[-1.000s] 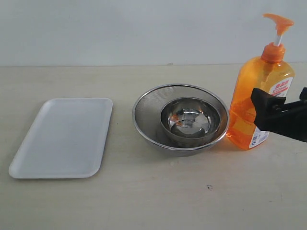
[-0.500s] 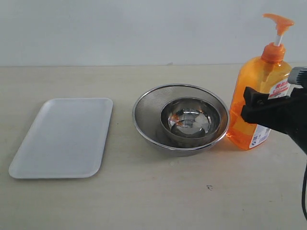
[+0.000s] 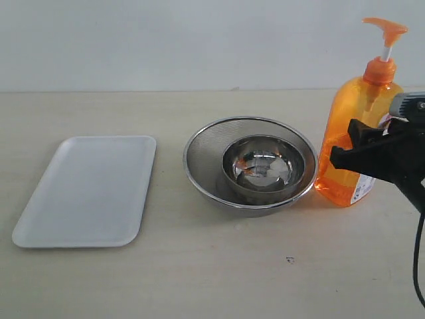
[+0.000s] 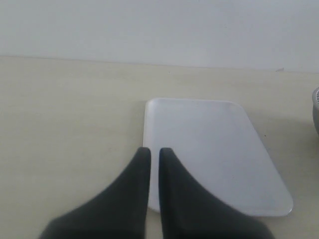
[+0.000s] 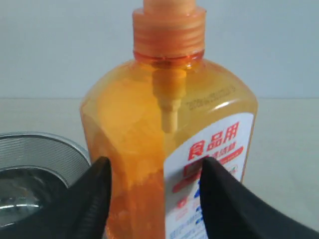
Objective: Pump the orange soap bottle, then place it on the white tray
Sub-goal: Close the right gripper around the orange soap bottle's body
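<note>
In the exterior view the orange soap bottle (image 3: 348,126) stands upright on the counter (image 3: 199,279) toward its right side, well apart from the white tray (image 3: 86,189), which lies flat and bare toward the left side. Between them sits a steel mesh strainer (image 3: 199,156) with a small steel bowl (image 3: 262,166) inside it, the strainer's rim just beside the bottle's base. The right gripper (image 3: 343,141) reaches in from the right at the bottle's lower body. In the left wrist view the left gripper (image 4: 151,152) hangs over the counter at the tray's (image 4: 209,149) near edge, its fingers (image 4: 134,179) clenched to a thin slit with nothing between them. In the right wrist view the right gripper's (image 5: 154,172) fingers (image 5: 94,194) stand apart against the bottle (image 5: 149,119), whose orange body and white label (image 5: 219,149) fill the gap; I cannot tell whether they press on it. The strainer (image 5: 35,149) shows beside the bottle.
</note>
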Robot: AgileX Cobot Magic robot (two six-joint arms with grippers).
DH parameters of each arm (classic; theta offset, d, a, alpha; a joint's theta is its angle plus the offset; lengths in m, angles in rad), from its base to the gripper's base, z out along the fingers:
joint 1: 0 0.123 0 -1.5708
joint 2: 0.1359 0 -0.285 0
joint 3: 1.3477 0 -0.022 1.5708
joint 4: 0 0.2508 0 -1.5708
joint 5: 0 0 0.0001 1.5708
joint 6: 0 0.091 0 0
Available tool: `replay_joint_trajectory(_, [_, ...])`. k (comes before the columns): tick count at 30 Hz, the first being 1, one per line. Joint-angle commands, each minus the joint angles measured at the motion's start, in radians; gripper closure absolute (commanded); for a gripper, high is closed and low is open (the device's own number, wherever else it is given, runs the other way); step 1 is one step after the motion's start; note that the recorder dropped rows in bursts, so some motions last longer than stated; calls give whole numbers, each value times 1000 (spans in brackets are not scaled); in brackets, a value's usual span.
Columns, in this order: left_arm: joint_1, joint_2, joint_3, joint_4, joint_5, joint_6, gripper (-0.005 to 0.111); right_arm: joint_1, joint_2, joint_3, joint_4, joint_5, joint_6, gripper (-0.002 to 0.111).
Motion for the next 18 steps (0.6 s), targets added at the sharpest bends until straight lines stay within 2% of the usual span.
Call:
replay_joint_trajectory(1, [3,-3,4,-2,-5,1,101,1,0,-4,17,24,-8,69])
replay_joint_trajectory(6, [3,-3,4,-2,-5,1,101,-1,-3,-2,17,26,-84,76])
replay_joint_trajectory(10, [3,-3,4,-2,-5,1,101,-1,-14,46,8,-46,-45,73])
replay_joint_trajectory(12, [3,-3,4,-2,-5,1,101,0,-18,77,-40,-96,7,60])
replay_joint_trajectory(14, [3,-3,4,-2,-5,1,101,0,-20,85,-155,-84,156,6])
replay_joint_trajectory(16, [3,-3,4,-2,-5,1,101,0,-18,50,-175,-63,192,4])
replay_joint_trajectory(18, [3,-3,4,-2,-5,1,101,0,1,9,-115,-48,153,4])
